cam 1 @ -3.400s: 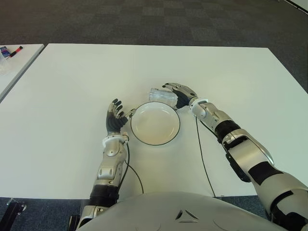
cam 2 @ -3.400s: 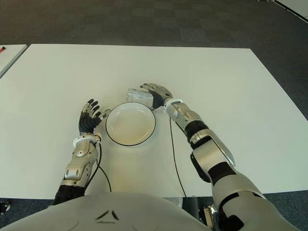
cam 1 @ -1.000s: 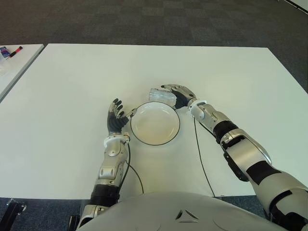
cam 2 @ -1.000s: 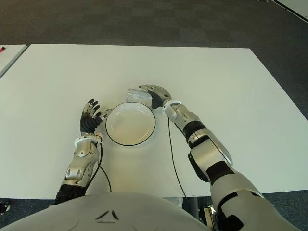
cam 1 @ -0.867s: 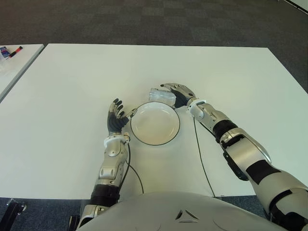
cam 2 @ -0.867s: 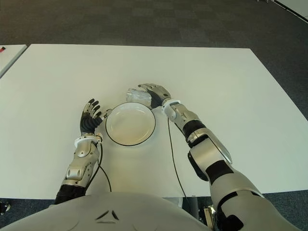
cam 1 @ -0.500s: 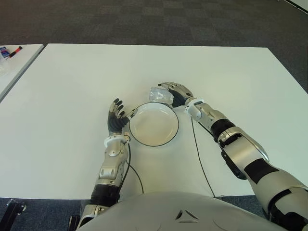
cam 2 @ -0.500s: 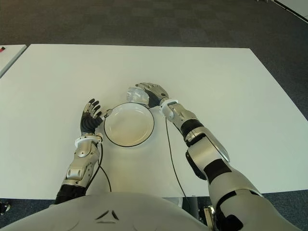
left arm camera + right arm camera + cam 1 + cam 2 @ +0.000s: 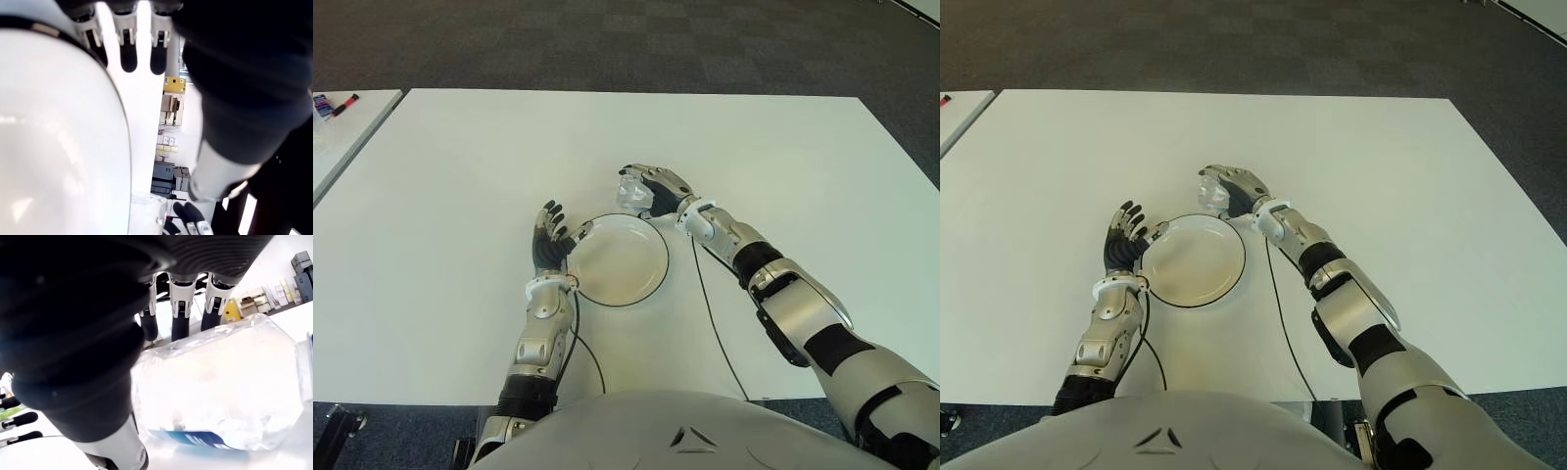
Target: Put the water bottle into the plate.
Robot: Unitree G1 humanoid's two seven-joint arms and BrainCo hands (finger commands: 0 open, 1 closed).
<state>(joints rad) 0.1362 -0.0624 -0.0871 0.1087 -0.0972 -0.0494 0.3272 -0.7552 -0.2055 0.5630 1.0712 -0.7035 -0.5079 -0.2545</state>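
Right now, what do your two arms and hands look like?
Both arms are silver-grey shells with black joint sections. The left hand and right hand have black palms, silver-and-black fingers and a white wrist band. A thin black cable runs along each forearm.

Right hand (image 9: 656, 187) with water bottle (image 9: 632, 192), plate (image 9: 619, 259) now farther left.

**Count of things in view**

One water bottle (image 9: 632, 191) — clear, with a blue label. One plate (image 9: 619, 260), white with a dark rim. Two robot hands: the left robot hand (image 9: 548, 242) and the right robot hand (image 9: 656, 188). Two desks — the main desk (image 9: 460, 176) and a second desk (image 9: 342, 132) at the left edge, carrying one red-and-black marker (image 9: 345, 102).
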